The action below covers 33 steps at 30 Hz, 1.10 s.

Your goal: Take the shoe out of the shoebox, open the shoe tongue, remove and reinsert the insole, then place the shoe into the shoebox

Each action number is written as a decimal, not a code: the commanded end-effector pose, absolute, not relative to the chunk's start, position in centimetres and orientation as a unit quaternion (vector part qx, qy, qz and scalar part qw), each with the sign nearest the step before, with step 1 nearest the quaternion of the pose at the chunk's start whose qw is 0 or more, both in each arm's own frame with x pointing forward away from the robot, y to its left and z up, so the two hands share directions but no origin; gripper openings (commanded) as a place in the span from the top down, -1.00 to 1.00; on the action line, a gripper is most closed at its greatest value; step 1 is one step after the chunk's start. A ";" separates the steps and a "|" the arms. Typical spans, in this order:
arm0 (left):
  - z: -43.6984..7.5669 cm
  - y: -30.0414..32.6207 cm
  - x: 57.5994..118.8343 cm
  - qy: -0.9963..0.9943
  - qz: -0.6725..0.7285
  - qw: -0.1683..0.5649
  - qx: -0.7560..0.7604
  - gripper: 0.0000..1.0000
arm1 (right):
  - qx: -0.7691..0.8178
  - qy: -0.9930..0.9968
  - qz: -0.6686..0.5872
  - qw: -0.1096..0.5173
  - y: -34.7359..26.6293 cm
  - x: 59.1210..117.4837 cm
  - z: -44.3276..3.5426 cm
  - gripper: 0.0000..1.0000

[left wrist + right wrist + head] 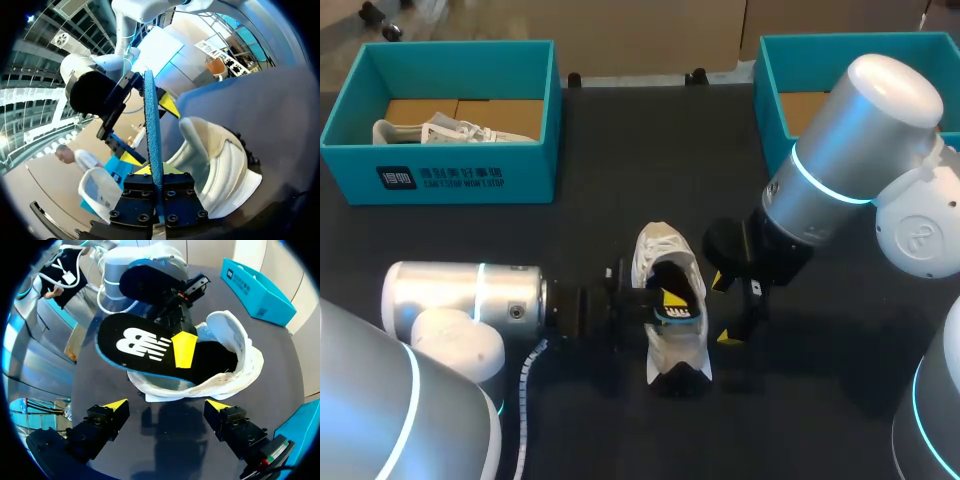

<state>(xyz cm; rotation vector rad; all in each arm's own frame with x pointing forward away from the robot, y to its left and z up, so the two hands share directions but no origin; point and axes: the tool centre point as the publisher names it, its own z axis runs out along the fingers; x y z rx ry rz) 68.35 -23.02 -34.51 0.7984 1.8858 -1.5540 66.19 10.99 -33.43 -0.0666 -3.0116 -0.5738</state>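
Left gripper (157,171) around edge-on insole (151,120)

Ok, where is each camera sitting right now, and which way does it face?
Head view: above and behind, looking down on the black table; both arms flank the white fabric sneaker.
Left wrist view: on that wrist, along the left hand, shut on the black blue-edged insole.
Right wrist view: on that wrist, past the open right hand, facing the sneaker.
Both wrist views share insole and sneaker.
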 end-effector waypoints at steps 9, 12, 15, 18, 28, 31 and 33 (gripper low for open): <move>-34.8 -22.8 68.2 0.700 -0.593 0.273 0.290 0.99 | -0.021 -0.981 -0.188 0.037 11.0 66.1 -33.6 -1.00; -34.2 -22.8 67.6 0.698 -0.594 0.274 0.292 0.28 | -0.021 -0.981 -0.188 0.037 11.0 66.1 -33.6 -1.00; -33.5 -22.7 67.0 0.696 -0.594 0.277 0.293 0.35 | -0.021 -0.981 -0.188 0.037 11.0 66.1 -33.6 -1.00; -32.8 -22.5 66.1 0.695 -0.593 0.280 0.295 0.45 | -0.021 -0.981 -0.188 0.037 11.0 66.1 -33.6 -1.00; -32.7 -23.1 65.7 0.691 -0.586 0.284 0.314 1.00 | -0.021 -0.981 -0.188 0.037 11.0 66.1 -33.6 -1.00; -33.4 -23.4 66.2 0.687 -0.579 0.294 0.326 1.00 | -0.021 -0.981 -0.188 0.037 11.0 66.1 -33.6 -1.00; -33.8 -23.6 66.7 0.686 -0.573 0.304 0.331 1.00 | -0.021 -0.981 -0.188 0.037 11.0 66.1 -33.6 -1.00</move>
